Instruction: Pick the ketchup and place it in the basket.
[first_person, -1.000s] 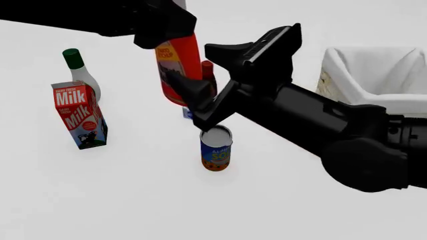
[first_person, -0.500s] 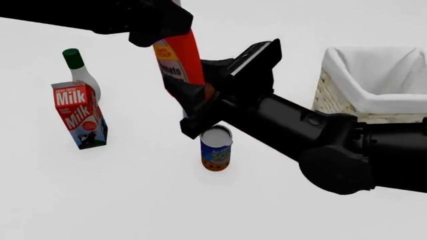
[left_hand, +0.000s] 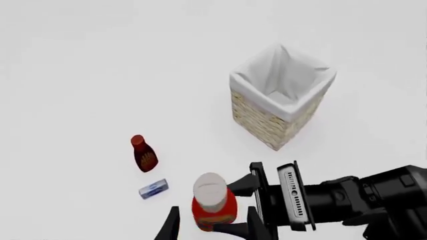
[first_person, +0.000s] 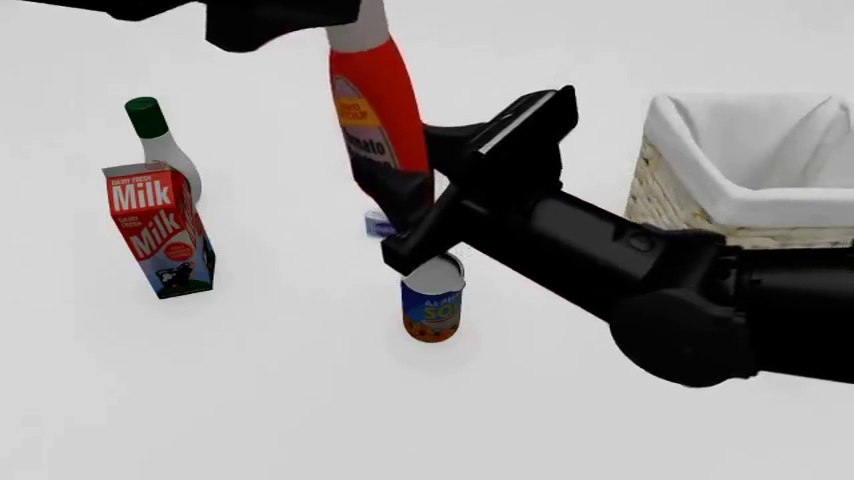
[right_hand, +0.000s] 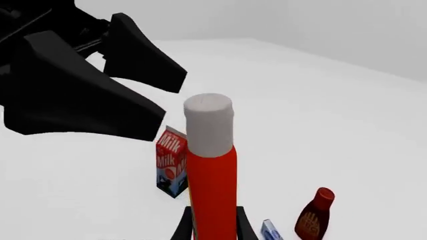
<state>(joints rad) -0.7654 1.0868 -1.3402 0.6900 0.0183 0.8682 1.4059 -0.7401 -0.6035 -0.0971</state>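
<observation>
The ketchup (first_person: 378, 125) is clamped low by the right pincer (first_person: 407, 205); the left pincer (right_hand: 143, 92) is parted. Held so low, it could tip before the basket (first_person: 747, 165) is reached.

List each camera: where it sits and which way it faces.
Front view: fixed above and behind the arms, facing forward and down at the white table; both arms show.
Left wrist view: on the left arm, looking down on the red-orange plastic ketchup bottle and beige wicker basket; right arm crosses.
Right wrist view: behind the right tool, along the bottle it grips; open left tool shows.
Shared: all see the ketchup bottle.
</observation>
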